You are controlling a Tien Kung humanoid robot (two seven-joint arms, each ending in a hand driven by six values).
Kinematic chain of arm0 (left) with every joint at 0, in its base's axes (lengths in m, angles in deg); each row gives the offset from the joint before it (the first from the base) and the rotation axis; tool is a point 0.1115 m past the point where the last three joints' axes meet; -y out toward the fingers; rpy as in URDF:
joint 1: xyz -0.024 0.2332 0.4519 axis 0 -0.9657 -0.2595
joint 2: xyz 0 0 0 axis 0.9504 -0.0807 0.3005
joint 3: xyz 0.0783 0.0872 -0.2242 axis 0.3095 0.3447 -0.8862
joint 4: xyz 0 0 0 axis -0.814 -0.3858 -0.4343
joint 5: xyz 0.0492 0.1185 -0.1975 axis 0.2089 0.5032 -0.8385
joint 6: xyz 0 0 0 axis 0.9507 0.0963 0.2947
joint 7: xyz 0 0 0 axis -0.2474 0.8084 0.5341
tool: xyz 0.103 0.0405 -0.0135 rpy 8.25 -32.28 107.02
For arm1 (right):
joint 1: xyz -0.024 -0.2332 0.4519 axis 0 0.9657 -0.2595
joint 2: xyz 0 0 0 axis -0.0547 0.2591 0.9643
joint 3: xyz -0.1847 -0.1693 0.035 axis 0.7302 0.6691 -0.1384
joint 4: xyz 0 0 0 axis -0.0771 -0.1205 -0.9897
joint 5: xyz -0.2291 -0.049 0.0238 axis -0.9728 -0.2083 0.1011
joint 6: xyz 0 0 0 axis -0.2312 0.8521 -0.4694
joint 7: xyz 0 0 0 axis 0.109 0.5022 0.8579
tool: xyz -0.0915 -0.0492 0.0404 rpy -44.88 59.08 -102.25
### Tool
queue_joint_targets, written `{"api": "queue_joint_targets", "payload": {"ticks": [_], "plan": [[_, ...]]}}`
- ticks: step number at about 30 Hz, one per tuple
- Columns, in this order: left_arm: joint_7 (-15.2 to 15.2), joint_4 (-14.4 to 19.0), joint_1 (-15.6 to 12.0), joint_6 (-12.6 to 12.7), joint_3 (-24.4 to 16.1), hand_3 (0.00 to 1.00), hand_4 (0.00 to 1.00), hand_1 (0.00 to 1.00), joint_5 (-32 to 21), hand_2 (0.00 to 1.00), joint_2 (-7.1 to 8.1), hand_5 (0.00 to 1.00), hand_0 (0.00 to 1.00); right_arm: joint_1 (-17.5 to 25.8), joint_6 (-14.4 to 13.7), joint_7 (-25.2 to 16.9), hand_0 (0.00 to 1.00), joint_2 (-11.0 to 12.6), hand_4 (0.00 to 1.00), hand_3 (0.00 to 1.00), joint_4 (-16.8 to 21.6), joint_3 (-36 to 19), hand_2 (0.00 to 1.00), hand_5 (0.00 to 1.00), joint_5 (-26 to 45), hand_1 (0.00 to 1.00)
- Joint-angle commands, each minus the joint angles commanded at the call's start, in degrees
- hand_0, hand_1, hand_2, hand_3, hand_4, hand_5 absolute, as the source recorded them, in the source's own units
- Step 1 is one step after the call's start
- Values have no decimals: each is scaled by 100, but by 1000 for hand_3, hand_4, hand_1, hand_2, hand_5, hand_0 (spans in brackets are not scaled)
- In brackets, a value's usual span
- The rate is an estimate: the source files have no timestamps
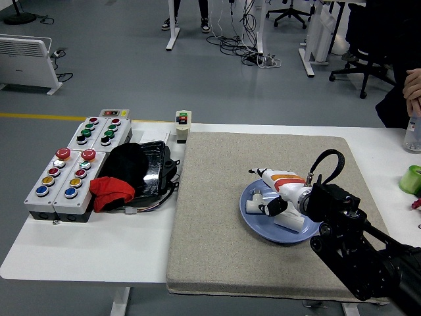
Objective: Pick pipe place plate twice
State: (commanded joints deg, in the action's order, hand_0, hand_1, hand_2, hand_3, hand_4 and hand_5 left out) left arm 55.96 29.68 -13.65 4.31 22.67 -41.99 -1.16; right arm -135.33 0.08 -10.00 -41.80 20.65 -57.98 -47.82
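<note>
One pipe point(291, 222) half hidden behind hand point(268, 197)

One plate point(253, 214), two white pipes point(294, 222) point(256, 198), four button boxes point(56, 184).

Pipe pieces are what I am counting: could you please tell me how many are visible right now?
2. One white pipe piece is in the right hand over the left part of the blue plate; the other pipe piece lies on the plate's right side, partly hidden by the arm.

blue plate point(253, 214), white pipe point(290, 222), grey mat point(217, 250)
</note>
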Motion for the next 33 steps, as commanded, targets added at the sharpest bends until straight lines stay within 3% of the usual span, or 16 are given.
{"api": "queue_joint_targets", "payload": {"ticks": [5,9,10,14,17,21,22,25,27,28,33], "plan": [[7,0,-11,1,-5,666,348,688,18,716,2,998,698,105,-135,-7,998,72,805,998,193,-240,998,319,-35,939],[12,-5,-14,1,-6,666,348,688,34,716,8,998,698,346,-648,-156,998,185,805,998,604,-903,998,319,70,939],[12,-6,-14,1,-7,666,348,688,39,716,9,998,698,415,-784,-209,965,224,744,998,727,-1120,998,302,203,898],[8,-11,-22,-2,-19,666,348,688,41,716,15,998,698,778,-1368,-572,965,404,744,998,1215,-2009,998,302,1066,898],[9,-14,-25,-5,-23,666,349,688,47,716,17,998,698,1053,-1591,-882,915,523,674,946,1493,-2621,975,333,1811,862],[9,-17,-20,-13,-24,666,349,688,58,716,15,998,698,1528,-1656,-1146,915,604,674,946,1869,-3388,975,333,2742,862],[9,-17,-18,-14,-23,666,347,687,59,716,15,998,698,1610,-1651,-1158,863,606,638,887,1914,-3609,916,428,3003,817],[6,-16,-5,-19,-31,666,347,687,79,716,18,998,698,1984,-1577,-1139,863,586,638,887,2094,-4198,916,428,3681,817],[4,-17,3,-22,-28,666,347,687,82,716,19,998,698,2226,-1555,-1149,863,562,638,887,2152,-4642,916,428,4165,817],[5,-18,6,-23,-25,666,347,687,84,716,18,998,698,2347,-1524,-1139,844,550,617,866,2167,-4825,889,506,4389,799],[12,-25,15,-25,-8,666,347,687,84,716,13,998,698,2923,-1426,-1068,844,458,617,866,2211,-5469,889,506,5618,799]]}}
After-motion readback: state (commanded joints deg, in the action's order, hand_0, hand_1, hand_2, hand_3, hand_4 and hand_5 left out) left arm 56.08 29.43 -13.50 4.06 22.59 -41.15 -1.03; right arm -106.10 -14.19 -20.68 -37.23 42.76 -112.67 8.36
